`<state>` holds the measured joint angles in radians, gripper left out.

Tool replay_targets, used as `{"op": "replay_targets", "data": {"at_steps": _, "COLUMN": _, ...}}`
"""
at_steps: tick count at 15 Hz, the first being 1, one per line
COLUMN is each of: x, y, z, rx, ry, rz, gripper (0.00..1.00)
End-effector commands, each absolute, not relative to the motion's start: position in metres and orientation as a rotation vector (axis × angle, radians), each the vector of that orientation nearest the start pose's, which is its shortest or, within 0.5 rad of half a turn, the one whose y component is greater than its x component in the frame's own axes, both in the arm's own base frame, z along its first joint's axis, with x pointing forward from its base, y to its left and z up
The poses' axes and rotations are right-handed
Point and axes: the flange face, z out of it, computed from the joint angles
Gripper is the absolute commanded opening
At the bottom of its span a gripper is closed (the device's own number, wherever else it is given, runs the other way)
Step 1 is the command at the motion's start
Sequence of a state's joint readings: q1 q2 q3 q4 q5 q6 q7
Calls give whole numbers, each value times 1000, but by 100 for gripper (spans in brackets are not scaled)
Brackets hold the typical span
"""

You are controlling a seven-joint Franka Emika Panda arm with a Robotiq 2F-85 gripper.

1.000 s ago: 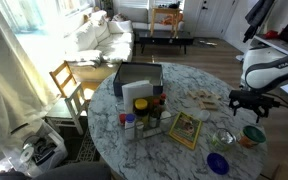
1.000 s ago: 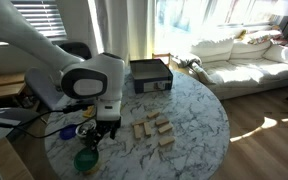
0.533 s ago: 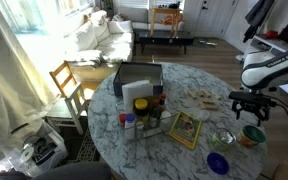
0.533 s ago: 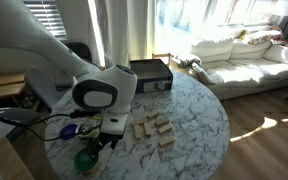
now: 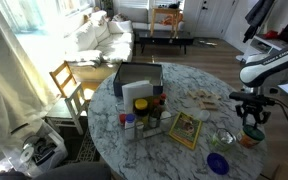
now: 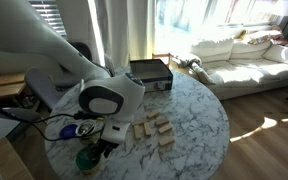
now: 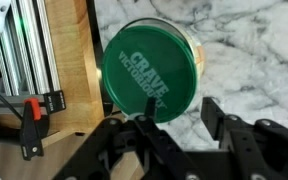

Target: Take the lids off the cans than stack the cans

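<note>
End effector, half closed and closing, hovers just above the green lid capping the tan can.

Round marble worktop. I log, directly on it: black box near one edge, a cluster of bottles and jars just beside it, a yellow card lying flat, wooden blocks scattered mid-surface. Blue lid lies flat near the rim, pale can close by. Tan can stands at the edge, green lid on it.
</note>
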<state>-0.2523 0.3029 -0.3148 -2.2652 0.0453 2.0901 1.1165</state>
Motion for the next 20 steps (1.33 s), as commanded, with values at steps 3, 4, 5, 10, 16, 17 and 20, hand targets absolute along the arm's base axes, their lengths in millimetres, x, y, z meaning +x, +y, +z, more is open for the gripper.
{"op": "replay_targets", "data": {"at_steps": 3, "x": 408, "y": -276, "z": 213, "rx": -2070, "ry": 2494, "rz": 718, "gripper": 5}}
{"op": "replay_targets", "data": {"at_steps": 4, "x": 409, "y": -277, "z": 214, "rx": -2070, "ry": 2497, "rz": 710, "gripper": 0}}
{"op": "replay_targets", "data": {"at_steps": 5, "x": 411, "y": -276, "z": 217, "rx": -2076, "ry": 2497, "rz": 700, "gripper": 0}}
{"op": "replay_targets", "data": {"at_steps": 10, "x": 417, "y": -273, "z": 224, "rx": -2094, "ry": 2492, "rz": 669, "gripper": 0}}
{"op": "replay_targets", "data": {"at_steps": 16, "x": 421, "y": -272, "z": 235, "rx": -2126, "ry": 2463, "rz": 631, "gripper": 0}}
{"op": "replay_targets", "data": {"at_steps": 17, "x": 421, "y": -272, "z": 236, "rx": -2132, "ry": 2455, "rz": 627, "gripper": 0}}
{"op": "replay_targets", "data": {"at_steps": 20, "x": 421, "y": -271, "z": 235, "rx": -2146, "ry": 2436, "rz": 626, "gripper": 18}}
